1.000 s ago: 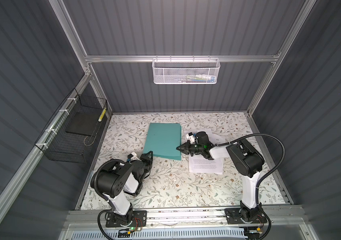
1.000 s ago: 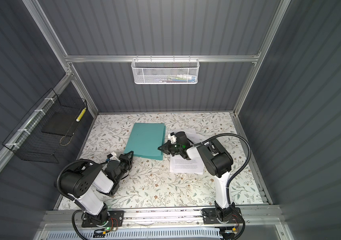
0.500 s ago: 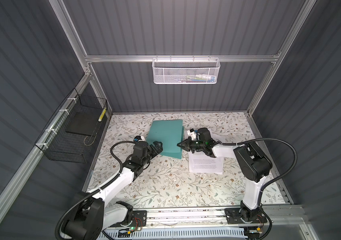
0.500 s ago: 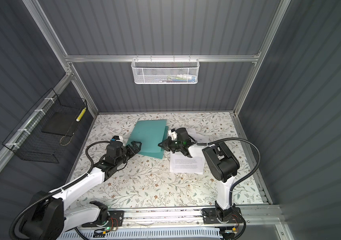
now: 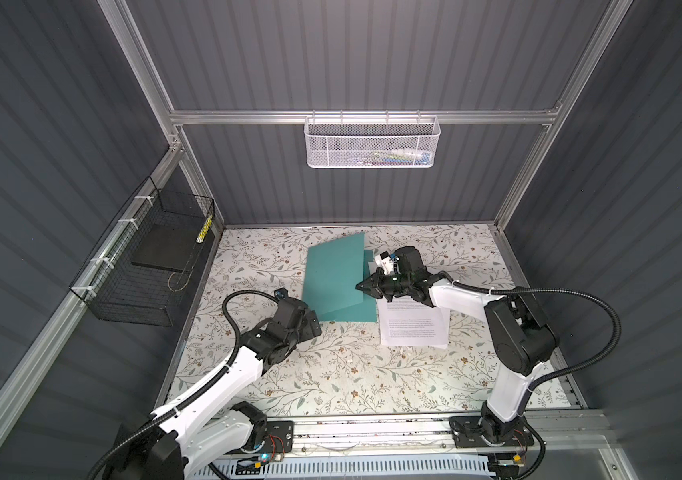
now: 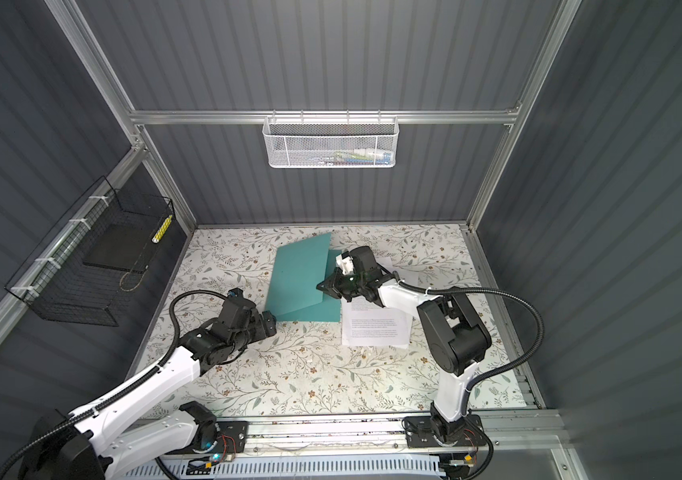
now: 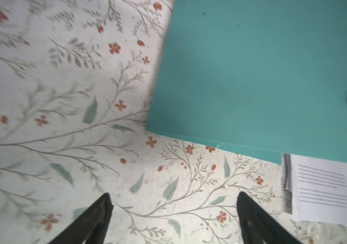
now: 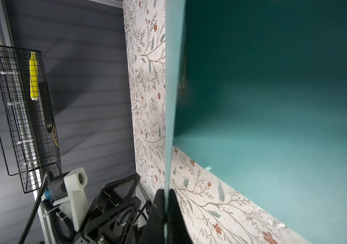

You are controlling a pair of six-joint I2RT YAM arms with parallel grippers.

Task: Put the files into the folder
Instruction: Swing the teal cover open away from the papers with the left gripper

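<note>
Sheets of white paper printed with small black text, the files (image 5: pixel 412 328), lie flat in a loose stack on the floral tabletop (image 5: pixel 331 374). They sit right of centre in both top views, partly under the right arm. Just beside their left edge lies the teal-green folder (image 5: pixel 331 286), toward the back middle of the tabletop; whether paper and folder touch is not clear.

The folder is partly open. Its lower cover lies flat, and its upper cover is raised at a slant, hinged along the left side. The right tool (image 5: pixel 359 286) is closed on the free edge of that raised cover. The right wrist view shows both fingers (image 8: pixel 157 202) pinching the thin edge, with the dark teal inside of the folder (image 8: pixel 274 126) beyond. A narrow clip bar (image 8: pixel 183 71) is dimly visible near the spine.

The left tool (image 5: pixel 314 326) hangs low over bare tabletop near the folder's near-left corner, apart from it. In the left wrist view its two black fingers (image 7: pixel 96 219) stand wide apart, holding nothing, with only floral print between them. The folder (image 7: pixel 253 84) and the files (image 7: pixel 324 190) lie ahead of them.

A black wire basket (image 5: pixel 144 266) on the left wall holds a dark grey slab (image 5: pixel 165 251). A white mesh basket (image 5: pixel 372 143) hangs on the back rail.
</note>
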